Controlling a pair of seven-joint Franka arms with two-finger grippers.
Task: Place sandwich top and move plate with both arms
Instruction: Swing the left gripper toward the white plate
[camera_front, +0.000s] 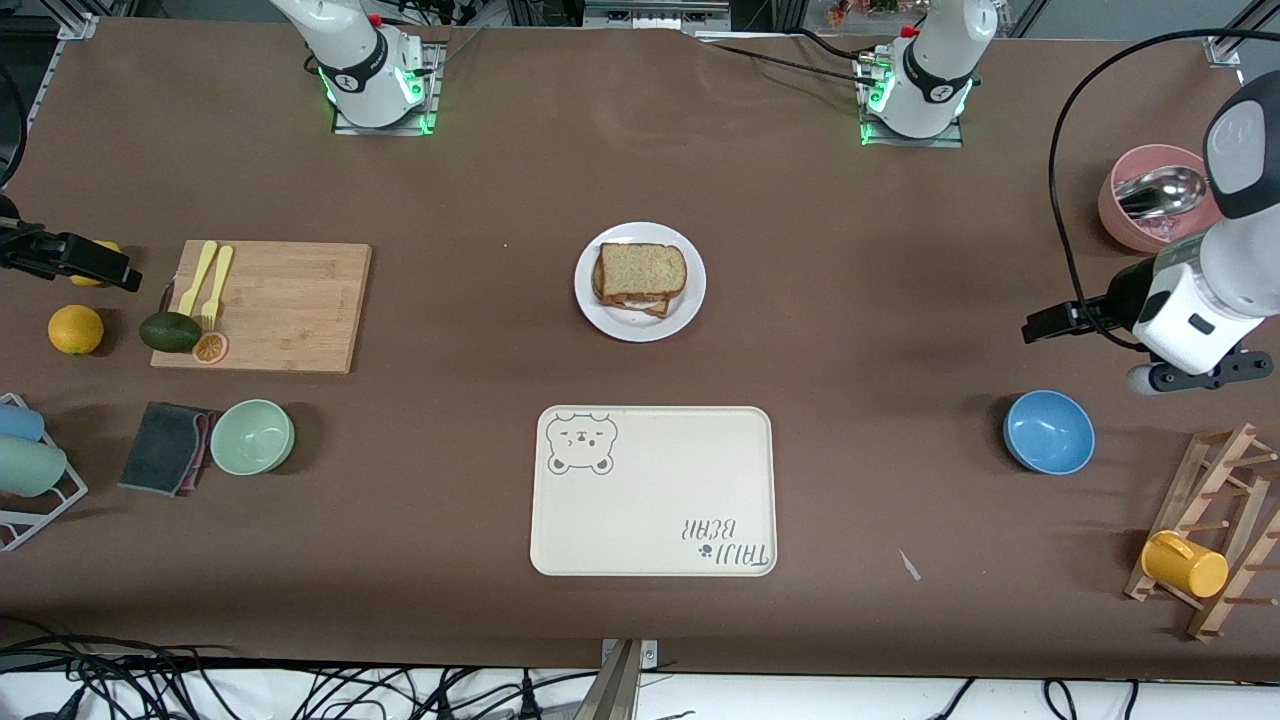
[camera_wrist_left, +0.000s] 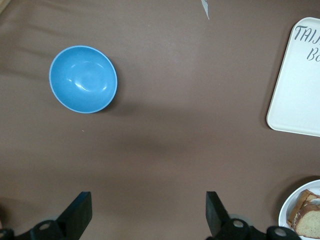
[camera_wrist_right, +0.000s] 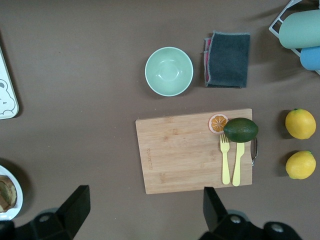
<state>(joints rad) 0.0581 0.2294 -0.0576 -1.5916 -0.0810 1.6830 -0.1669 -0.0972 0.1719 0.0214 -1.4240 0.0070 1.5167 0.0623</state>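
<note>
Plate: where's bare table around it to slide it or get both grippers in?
Bare table rings the plate: toward the cutting board, toward the blue bowl, and a strip before the bear tray. Crowded at both table ends. Left gripper and right gripper are there, open.

We see an evenly lit scene, bright from overhead, with the brown counter (camera_front: 860, 480) matte and free of glare. Shadows are soft: a faint one lies beside the blue bowl (camera_front: 1048, 431) and a broad dim patch on the counter in the left wrist view. The green base lights (camera_front: 868, 130) glow on the counter near the arms. A spoon (camera_front: 1160, 192) in the pink bowl (camera_front: 1130, 225) gives a small bright glint. All three views look sharp.
</note>
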